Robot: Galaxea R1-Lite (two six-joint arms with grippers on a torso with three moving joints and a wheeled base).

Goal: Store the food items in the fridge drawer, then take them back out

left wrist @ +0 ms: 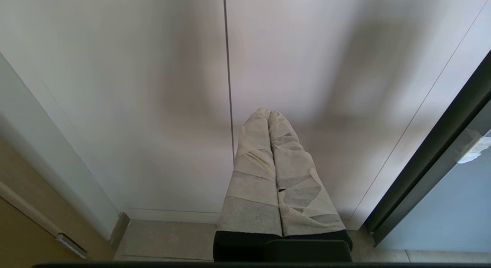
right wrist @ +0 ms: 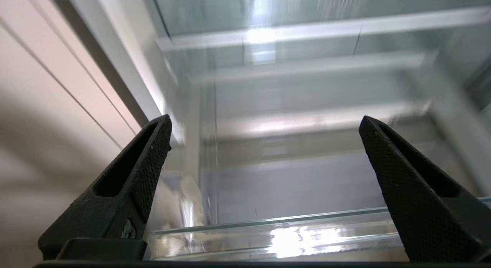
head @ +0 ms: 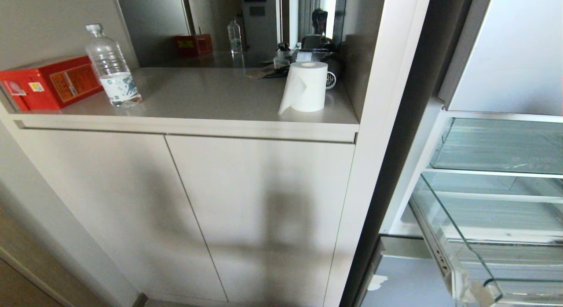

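**Right claw at the open fridge drawer, nothing in its grip**

You have the right claw [right wrist: 264,145] facing into the fridge drawer [head: 479,258], its two black fingers [right wrist: 130,183] spread wide apart with nothing between them. The drawer's thick clear front lip runs just below the fingertips in the wrist view, so the claw looks to be at or just over the drawer's front edge. No food item shows in any view: not in the drawer, not on the counter [head: 211,100] to the left of the fridge, not in either claw. So you cannot tell from here whether this is the storing half or the taking-out half; the wrist view is smeared and part of the drawer's floor is hidden.

The left claw [left wrist: 268,114] hangs low in front of the cabinet doors [left wrist: 153,106] left of the fridge, its tape-wrapped fingers pressed together and holding nothing.

My judgement: your next move calls for finding the food item first. If it lies deeper in the drawer, go in over the lip with the fingers kept wide and clear of the side wall.

The drawer is pulled out from the fridge, transparent, with a ribbed clear floor, a clear side wall, and another clear bin [head: 501,144] above it.
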